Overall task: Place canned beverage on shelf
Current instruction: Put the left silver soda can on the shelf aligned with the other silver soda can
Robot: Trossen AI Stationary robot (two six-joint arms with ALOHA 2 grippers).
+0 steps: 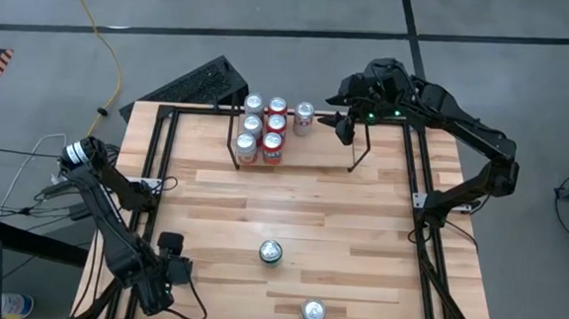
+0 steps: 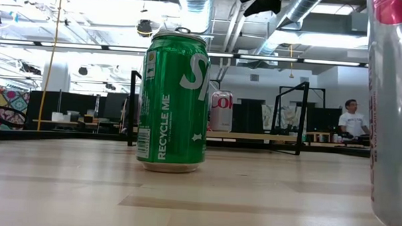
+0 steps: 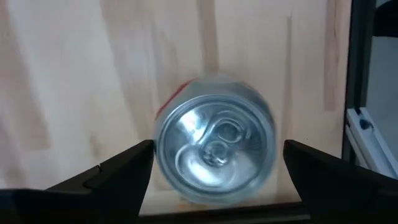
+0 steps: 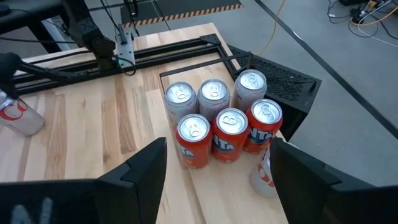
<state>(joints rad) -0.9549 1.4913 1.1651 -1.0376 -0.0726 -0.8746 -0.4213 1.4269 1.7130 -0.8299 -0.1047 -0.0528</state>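
On the shelf (image 1: 296, 140), seven upright cans (image 1: 262, 130); above, right gripper (image 1: 347, 124), jaws spread.

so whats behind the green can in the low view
Behind the green can stands a silver and red can on the shelf, partly covered by it. The other shelf cans, seen from above, are hidden behind the green one here.

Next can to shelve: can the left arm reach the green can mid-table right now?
Probably yes: a silver can stands right under the open left gripper, but only bare table lies between it and the green can; the other silver can stands aside.
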